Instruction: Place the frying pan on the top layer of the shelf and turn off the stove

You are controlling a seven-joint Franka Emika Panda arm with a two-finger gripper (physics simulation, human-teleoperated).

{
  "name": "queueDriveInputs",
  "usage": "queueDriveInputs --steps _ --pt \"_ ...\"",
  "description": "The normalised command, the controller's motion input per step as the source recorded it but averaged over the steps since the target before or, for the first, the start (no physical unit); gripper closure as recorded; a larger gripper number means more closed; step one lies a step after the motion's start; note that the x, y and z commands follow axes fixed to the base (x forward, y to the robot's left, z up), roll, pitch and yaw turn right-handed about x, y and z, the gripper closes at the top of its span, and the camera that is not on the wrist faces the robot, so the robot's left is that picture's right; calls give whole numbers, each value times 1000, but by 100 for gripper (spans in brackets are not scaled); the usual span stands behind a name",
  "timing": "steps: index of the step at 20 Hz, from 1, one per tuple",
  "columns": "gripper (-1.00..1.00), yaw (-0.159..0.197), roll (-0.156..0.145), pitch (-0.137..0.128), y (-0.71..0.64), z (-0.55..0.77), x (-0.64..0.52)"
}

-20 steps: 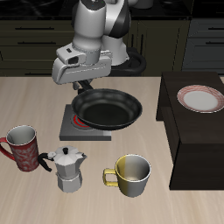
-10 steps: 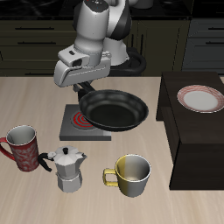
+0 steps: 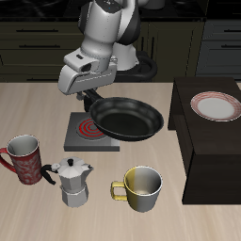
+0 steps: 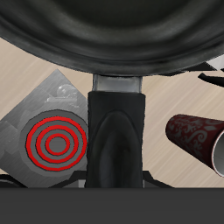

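The black frying pan (image 3: pixel 126 118) hangs in the air, held by its handle, partly over the stove and toward the shelf. My gripper (image 3: pixel 90 94) is shut on the pan's handle (image 4: pixel 115 122). The grey stove (image 3: pixel 83 132) sits below with its coil glowing red (image 4: pixel 57 144); its knob is hidden behind the arm. The dark shelf (image 3: pixel 209 141) stands beside the pan, its flat top carrying a pink-rimmed white plate (image 3: pixel 216 105). In the wrist view the pan's body (image 4: pixel 114 35) fills the frame beyond the handle.
A red patterned mug (image 3: pixel 24 158), a silver moka pot (image 3: pixel 72 181) and a yellow-grey mug (image 3: pixel 141 187) stand near the table's front edge. The red mug also shows in the wrist view (image 4: pixel 197 136). Dark cabinets (image 3: pixel 38 42) line the back.
The gripper has lifted the pan off the stove and carried it toward the shelf, uncovering the red glowing coil. Nothing else moved.
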Motion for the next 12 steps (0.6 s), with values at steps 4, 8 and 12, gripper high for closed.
queueDriveInputs --steps 4,8,12 --pt "100 49 -25 4 -65 -37 83" --pt "100 93 -50 -22 -93 -59 79" --pt "100 111 -74 -45 -127 -8 137"
